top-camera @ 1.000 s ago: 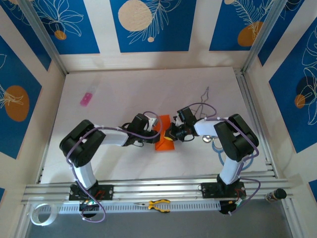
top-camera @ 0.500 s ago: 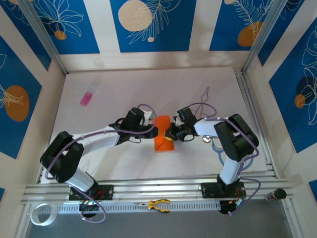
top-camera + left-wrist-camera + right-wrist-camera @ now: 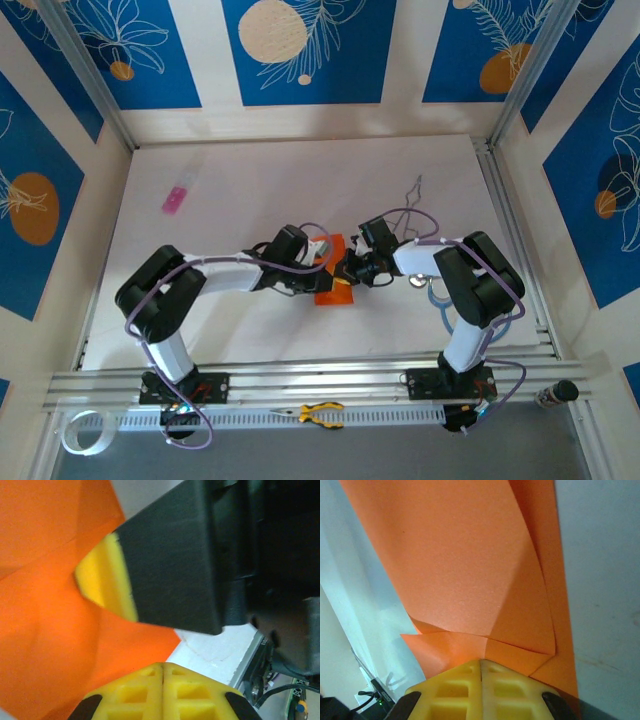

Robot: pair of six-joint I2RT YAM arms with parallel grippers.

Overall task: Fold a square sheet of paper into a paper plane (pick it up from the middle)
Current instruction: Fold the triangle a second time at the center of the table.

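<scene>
Left claw (image 3: 162, 666) clenched; right claw (image 3: 481, 662) pinching orange sheet (image 3: 460, 555) edge; table (image 3: 250, 190) open around.

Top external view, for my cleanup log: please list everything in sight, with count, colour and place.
table: one, white, inside blue-patterned walls.
square sheet of paper: one, bright orange, partly folded, table centre, between the hands.
small pink object: one, pink, far left of the table.
thin wire: one, grey, far right of the table.
pliers: one, yellow handles, on the near rail.
tape roll: one, white, near-left corner.
left hand: one, black, shut, at the paper's left side.
right hand: one, black, shut, at the paper's right side.
</scene>
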